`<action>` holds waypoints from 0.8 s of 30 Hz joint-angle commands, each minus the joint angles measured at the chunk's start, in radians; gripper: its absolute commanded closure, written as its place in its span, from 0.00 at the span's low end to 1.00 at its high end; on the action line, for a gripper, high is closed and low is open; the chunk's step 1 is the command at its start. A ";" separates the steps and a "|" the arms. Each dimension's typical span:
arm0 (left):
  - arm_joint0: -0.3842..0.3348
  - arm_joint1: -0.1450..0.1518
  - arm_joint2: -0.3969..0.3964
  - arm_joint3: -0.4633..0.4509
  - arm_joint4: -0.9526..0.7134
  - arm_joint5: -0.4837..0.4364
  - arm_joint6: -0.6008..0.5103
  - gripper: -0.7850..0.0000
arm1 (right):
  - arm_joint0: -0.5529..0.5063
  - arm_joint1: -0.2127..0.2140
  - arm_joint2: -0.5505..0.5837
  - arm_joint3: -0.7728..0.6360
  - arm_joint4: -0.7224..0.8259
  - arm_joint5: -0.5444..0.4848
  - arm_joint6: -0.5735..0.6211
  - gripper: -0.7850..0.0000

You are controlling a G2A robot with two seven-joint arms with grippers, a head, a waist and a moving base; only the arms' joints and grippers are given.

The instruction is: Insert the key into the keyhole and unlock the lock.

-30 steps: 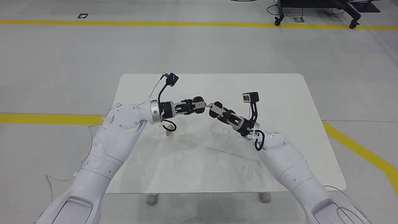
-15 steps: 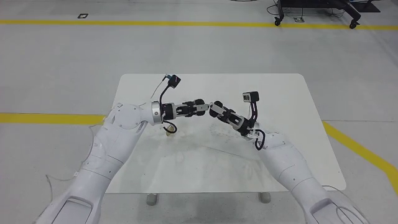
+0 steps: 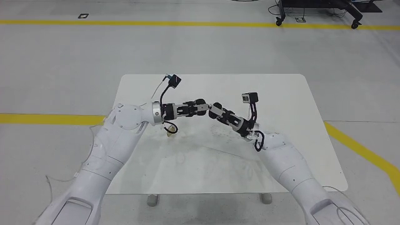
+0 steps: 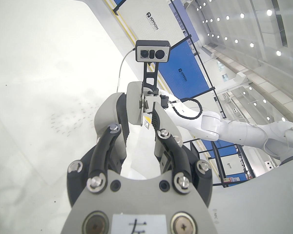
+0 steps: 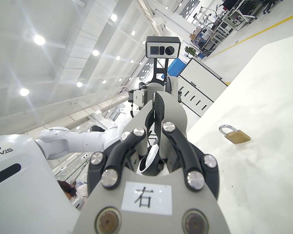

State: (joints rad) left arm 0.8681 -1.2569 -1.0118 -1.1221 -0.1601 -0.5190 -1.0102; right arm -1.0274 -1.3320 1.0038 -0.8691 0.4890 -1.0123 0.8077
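Right wrist view is where the lock (image 5: 235,136) is seen most plainly: a brass padlock with a silver shackle, laid flat on the white table (image 5: 263,93) with its shackle closed. A far smaller thin metal piece, seemingly the key (image 4: 142,103), is made out in the left wrist view, though its shape cannot be told for certain. In the top view the lock is found on the table's left half, just beneath the left forearm, where it is partly crowded by a black cable loop (image 3: 169,126). Above the middle of the table both arms are brought tip to tip. The wrist camera (image 4: 152,54) of the right arm is faced by the left wrist view. The right gripper (image 5: 156,104) is seen with its fingers pressed together, and the key appears to be pinched at their tips. The left gripper (image 4: 136,104) is held with its fingers apart, one on either side of the right gripper's tip and the key; whether they press on it cannot be told. The lock is left well apart from both grippers, lower down and touched by neither.
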 commanded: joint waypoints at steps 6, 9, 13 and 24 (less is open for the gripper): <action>-0.006 0.001 0.003 0.008 -0.008 -0.004 -0.005 1.00 | -0.002 -0.001 0.002 -0.002 -0.005 0.000 0.000 1.00; -0.007 0.002 0.003 0.010 -0.008 -0.005 -0.002 1.00 | -0.002 -0.002 0.004 -0.003 -0.009 0.000 0.000 1.00; -0.007 0.003 0.003 0.010 -0.007 -0.007 0.004 1.00 | -0.002 -0.002 0.004 -0.005 -0.018 0.000 0.000 0.00; 0.001 0.003 -0.020 0.010 -0.060 -0.027 0.066 1.00 | -0.002 -0.002 0.004 -0.005 -0.018 0.000 0.000 0.00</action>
State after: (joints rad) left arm 0.8688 -1.2542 -1.0320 -1.1117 -0.2200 -0.5458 -0.9443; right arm -1.0299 -1.3340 1.0077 -0.8738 0.4713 -1.0123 0.8077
